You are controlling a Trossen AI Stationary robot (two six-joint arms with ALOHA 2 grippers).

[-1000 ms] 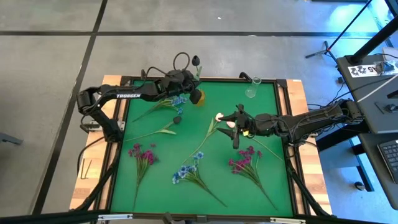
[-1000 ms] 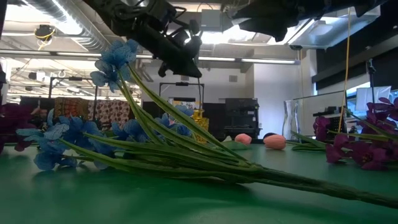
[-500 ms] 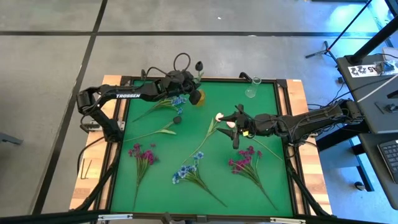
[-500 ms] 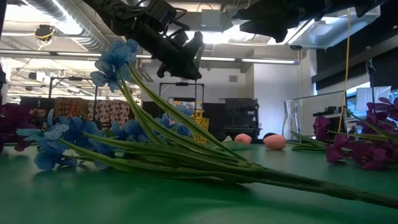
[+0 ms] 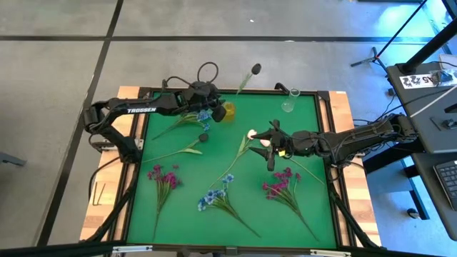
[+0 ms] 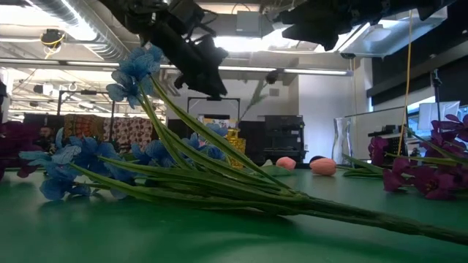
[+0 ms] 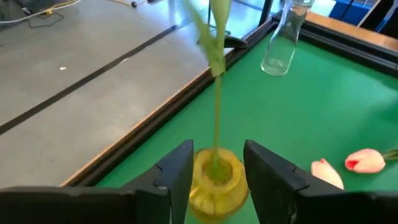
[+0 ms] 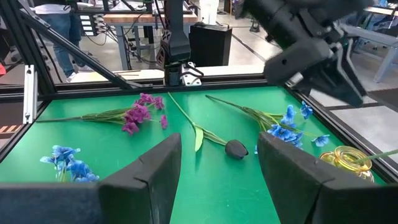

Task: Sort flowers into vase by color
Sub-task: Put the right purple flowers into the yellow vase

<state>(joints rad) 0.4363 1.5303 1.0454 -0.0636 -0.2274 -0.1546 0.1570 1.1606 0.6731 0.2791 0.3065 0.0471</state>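
A: Since the left gripper (image 5: 216,108) let go just now, where's the flower?

B: In the yellow vase (image 7: 214,183), far-middle part of the table (image 5: 314,214). It's the dark-headed tulip (image 5: 255,69). A sec ago it stood nearly upright with the jaws pinched on the stem; now the jaws are spread either side of the vase mouth and touch nothing. The stem's foot sits inside the vase and the head has tipped over to the right and far, out past the table's far edge.

A: So it counts as placed?

B: I'd say yes, w/ a caveat: it leans a lot, so the vase could get nudged if the arm pulls back carelessly. Lifting straight up and away looks safest.

A: Right gripper (image 5: 269,146)?

B: Hasn't budged over that sec. It hangs mid-table just beside the two pink tulips (image 5: 251,133), fingers well apart, holding nothing.

A: What's left?

B: Plenty, imo. On the felt:
- another dark tulip (image 5: 203,137), left of centre
- blue spray (image 5: 206,115) just beside the yellow vase
- blue spray no. 2 (image 5: 212,198), near middle
- magenta spray (image 5: 165,175), near left
- magenta spray no. 2 (image 5: 280,184), near right

The clear vase (image 5: 289,102) at the far right looks empty.

A: Next move?

B: Prob. the 2nd dark tulip goes in the same vase, though that's a guess from color alone.
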